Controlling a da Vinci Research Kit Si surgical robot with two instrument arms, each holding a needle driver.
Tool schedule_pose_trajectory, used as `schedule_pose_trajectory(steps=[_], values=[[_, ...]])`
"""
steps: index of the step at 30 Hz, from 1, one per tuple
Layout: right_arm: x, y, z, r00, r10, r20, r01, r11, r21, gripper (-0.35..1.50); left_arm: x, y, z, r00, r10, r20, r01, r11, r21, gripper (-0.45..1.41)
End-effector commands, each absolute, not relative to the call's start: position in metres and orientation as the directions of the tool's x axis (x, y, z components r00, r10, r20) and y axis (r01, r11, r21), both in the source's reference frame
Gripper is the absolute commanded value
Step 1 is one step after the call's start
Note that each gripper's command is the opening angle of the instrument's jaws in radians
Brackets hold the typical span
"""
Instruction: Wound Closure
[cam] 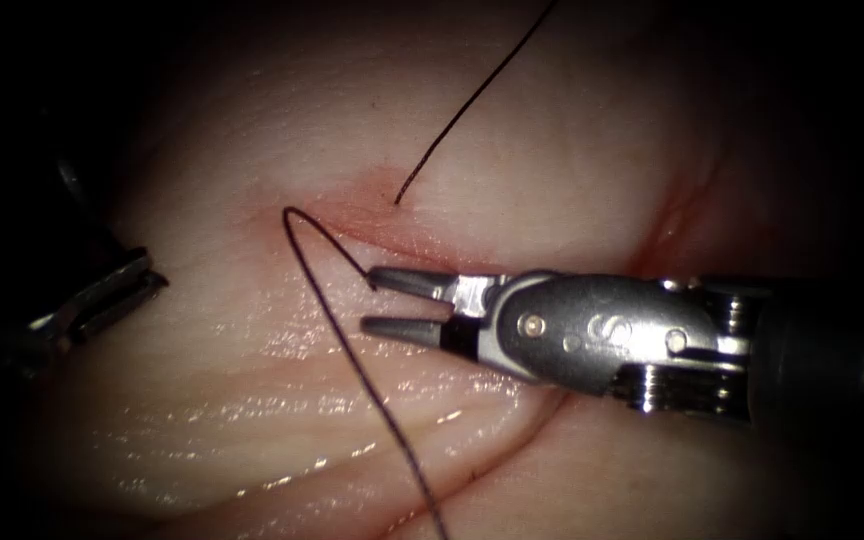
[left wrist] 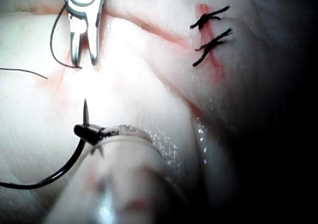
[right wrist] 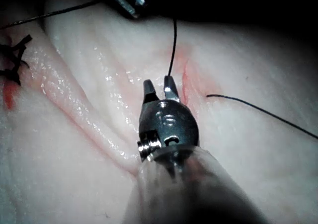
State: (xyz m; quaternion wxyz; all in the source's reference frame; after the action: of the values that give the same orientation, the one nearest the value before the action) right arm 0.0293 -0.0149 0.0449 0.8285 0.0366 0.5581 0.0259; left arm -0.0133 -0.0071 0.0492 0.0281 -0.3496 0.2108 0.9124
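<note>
Thread [cam: 384, 410] is lying nearest us on the tissue [cam: 252, 420]. At 3 o'clock our right tool [cam: 377, 302] is holding its fingers apart, empty. At 9 o'clock our left tool [left wrist: 89, 132] is gripping the needle [left wrist: 85, 112] near its point, clear of the tissue, the cut [cam: 372, 225] beyond.

Surgical practice bench, sutured tissue [cam: 552, 150], thread [cam: 382, 400]

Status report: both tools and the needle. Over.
Left tool shut on needle near its tip, out of tissue. Right tool open, holding nothing, at the cut. Thread loops by its upper jaw.
</note>
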Motion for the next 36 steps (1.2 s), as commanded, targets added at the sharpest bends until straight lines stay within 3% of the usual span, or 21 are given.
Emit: schedule_pose_trajectory(steps=[1,13,19,21,23,24,36], values=[[0.0302,-0.0146,0.0452,0.375,0.082,-0.923,-0.003,0.996,0.088,0.19,-0.0139,-0.0071,0.0497,-0.753,-0.097,-0.651,-0.199,-0.909,0.366,-0.45],[0.0311,-0.0140,0.0459,0.381,0.104,-0.919,-0.021,0.994,0.104,0.64,-0.0139,-0.0072,0.0498,-0.756,-0.097,-0.648,-0.195,-0.911,0.364,-0.45],[0.0312,-0.0142,0.0458,0.381,0.107,-0.918,-0.021,0.994,0.107,0.66,-0.0139,-0.0073,0.0498,-0.754,-0.098,-0.649,-0.194,-0.911,0.364,-0.45],[0.0313,-0.0143,0.0458,0.381,0.107,-0.918,-0.021,0.994,0.107,0.57,-0.0139,-0.0073,0.0498,-0.755,-0.098,-0.648,-0.192,-0.912,0.363,-0.45],[0.0312,-0.0144,0.0457,0.380,0.106,-0.919,-0.020,0.994,0.107,0.24,-0.0139,-0.0073,0.0498,-0.755,-0.099,-0.648,-0.192,-0.912,0.363,-0.45],[0.0310,-0.0145,0.0456,0.377,0.105,-0.920,-0.015,0.994,0.107,-0.35,-0.0139,-0.0073,0.0498,-0.755,-0.099,-0.648,-0.192,-0.912,0.363,-0.45],[0.0272,-0.0180,0.0413,0.350,0.053,-0.935,0.049,0.996,0.075,-0.35,-0.0142,-0.0074,0.0500,-0.753,-0.099,-0.650,-0.193,-0.912,0.363,-0.45]])
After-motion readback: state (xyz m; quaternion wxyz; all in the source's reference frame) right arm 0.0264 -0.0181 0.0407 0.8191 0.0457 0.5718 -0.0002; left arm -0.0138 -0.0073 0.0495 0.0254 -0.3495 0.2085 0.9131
